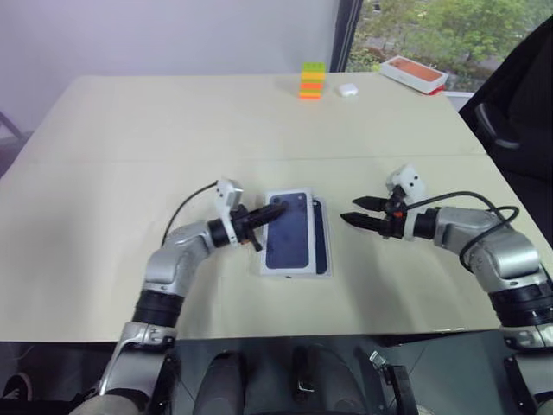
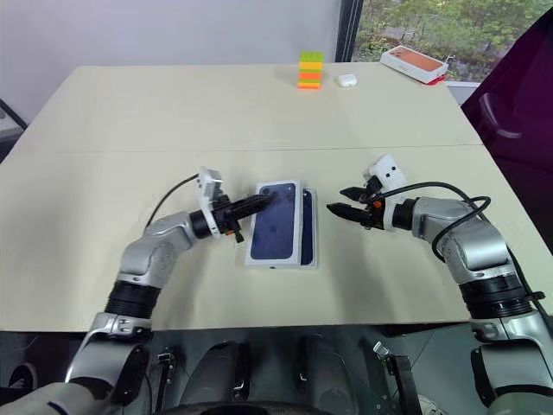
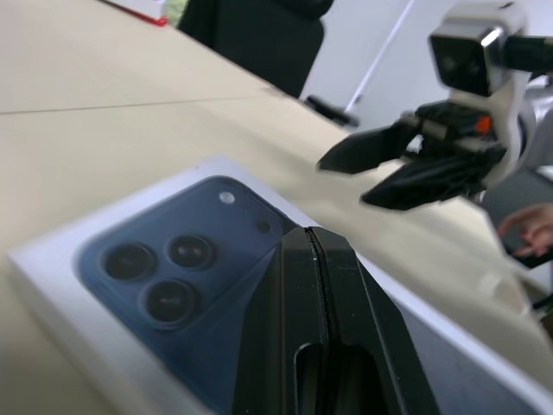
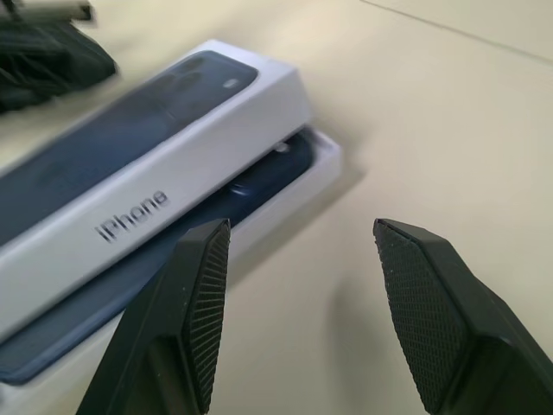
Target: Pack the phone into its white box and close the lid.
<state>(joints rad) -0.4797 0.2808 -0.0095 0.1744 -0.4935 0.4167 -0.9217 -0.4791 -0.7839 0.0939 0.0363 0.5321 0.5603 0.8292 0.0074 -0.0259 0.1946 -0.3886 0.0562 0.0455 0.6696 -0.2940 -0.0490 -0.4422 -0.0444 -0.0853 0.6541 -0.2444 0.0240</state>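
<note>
The lid [image 1: 289, 232], white with a dark phone picture, lies askew over the white box [image 4: 334, 162] in the middle of the table. Along the lid's right edge a strip of the navy phone [image 4: 259, 186] shows, lying inside the box. My left gripper [image 1: 275, 210] is shut, with its tip over the lid's far left corner, by the printed camera cluster [image 3: 160, 272]. I cannot tell whether it touches the lid. My right gripper [image 1: 349, 210] stands open and holds nothing, a short way right of the box and pointing at it.
At the table's far edge stand a stack of coloured blocks [image 1: 312, 80], a small white case [image 1: 347, 89] and an orange-topped box [image 1: 415, 73]. A black chair [image 1: 518, 112] is off the right side. A person's hand [image 3: 536, 229] shows beyond the table.
</note>
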